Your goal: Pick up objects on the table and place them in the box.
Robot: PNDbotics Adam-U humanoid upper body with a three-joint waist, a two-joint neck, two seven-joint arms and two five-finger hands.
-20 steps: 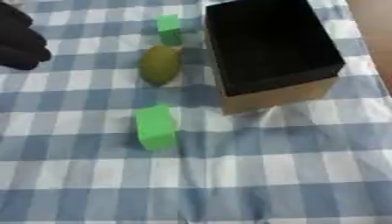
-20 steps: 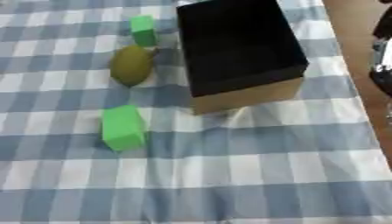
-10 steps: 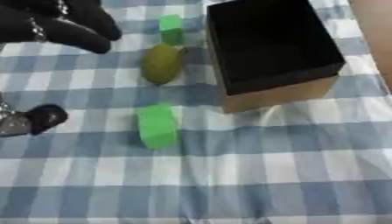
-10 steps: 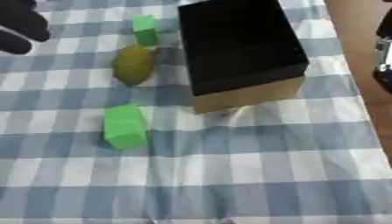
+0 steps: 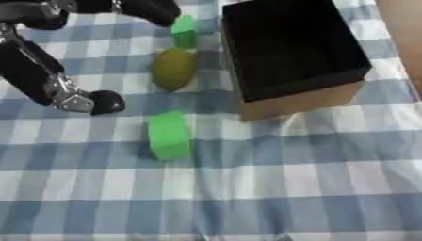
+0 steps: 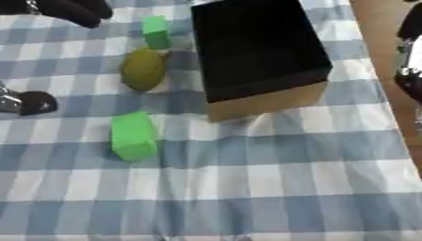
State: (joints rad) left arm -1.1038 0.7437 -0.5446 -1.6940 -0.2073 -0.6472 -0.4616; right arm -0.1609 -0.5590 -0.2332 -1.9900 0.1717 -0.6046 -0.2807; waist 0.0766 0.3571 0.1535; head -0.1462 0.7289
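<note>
Since the box (image 5: 293, 52) shows only a dark, bare interior, nothing seems to be packed yet — all three items remain on the checked tablecloth (image 5: 272, 188). A small green block (image 5: 184, 30) lies just left of the box's far corner, an olive-green fruit (image 5: 173, 68) sits just nearer, and a larger green block (image 5: 169, 135) lies nearer again. The left hand (image 5: 49, 89) reaches in from the left, spread wide and holding nothing — its fingertips hang high above the table, still left of both blocks. The right hand (image 6: 410, 66) shows at the right edge; its fingers cannot be made out.
</note>
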